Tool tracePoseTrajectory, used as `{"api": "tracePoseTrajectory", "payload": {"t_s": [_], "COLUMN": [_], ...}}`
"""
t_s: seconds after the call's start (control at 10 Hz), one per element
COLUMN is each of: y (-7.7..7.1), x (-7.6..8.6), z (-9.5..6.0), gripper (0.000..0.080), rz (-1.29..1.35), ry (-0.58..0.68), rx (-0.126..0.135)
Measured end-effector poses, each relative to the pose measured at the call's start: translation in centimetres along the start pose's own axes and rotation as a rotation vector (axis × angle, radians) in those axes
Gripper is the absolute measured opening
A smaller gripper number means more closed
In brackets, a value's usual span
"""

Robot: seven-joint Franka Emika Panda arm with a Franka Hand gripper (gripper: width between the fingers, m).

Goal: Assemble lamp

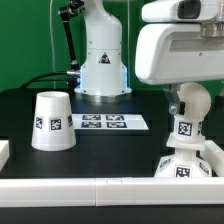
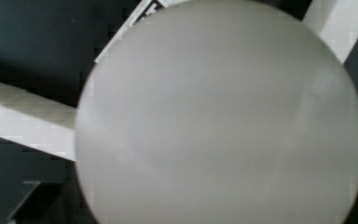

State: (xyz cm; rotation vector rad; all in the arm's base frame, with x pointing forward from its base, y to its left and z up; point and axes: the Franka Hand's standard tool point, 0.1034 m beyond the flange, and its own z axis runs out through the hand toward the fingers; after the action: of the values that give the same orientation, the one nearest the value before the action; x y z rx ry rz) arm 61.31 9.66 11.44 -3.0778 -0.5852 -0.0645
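The round bulb [image 1: 187,112] stands upright on the neck of the square base [image 1: 186,167] at the front of the exterior view's right. My gripper [image 1: 188,96] comes down from the big white hand above and is open around the bulb's upper part. One finger shows at the bulb's left in the exterior view; the other is hidden behind the bulb and hand. In the wrist view the bulb [image 2: 211,120] fills nearly the whole picture. The truncated-cone shade [image 1: 51,121] stands alone on the table at the exterior view's left, wide end down, well apart from the gripper.
The marker board [image 1: 103,122] lies flat mid-table between the shade and the base. The robot's own pedestal [image 1: 101,70] stands behind it. A white rail [image 1: 90,187] runs along the table's front edge, and white bars [image 2: 25,110] cross behind the bulb in the wrist view.
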Motion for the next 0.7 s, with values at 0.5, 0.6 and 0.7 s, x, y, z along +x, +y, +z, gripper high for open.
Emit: {"api": "tracePoseTrajectory", "payload": {"t_s": [0.5,0.6,0.7], "y": [-1.4,-1.6,-1.3], "x": [-4.6,-6.3,-7.8], "z": [-2.1,-2.4,-2.2], "gripper": [0.0699,0.0699,0.0699], "rz": [-0.027,-0.033,-0.038], "ry": [0.017,0.028,0.028], "rx": [-0.013,-0.017,-0.019]}}
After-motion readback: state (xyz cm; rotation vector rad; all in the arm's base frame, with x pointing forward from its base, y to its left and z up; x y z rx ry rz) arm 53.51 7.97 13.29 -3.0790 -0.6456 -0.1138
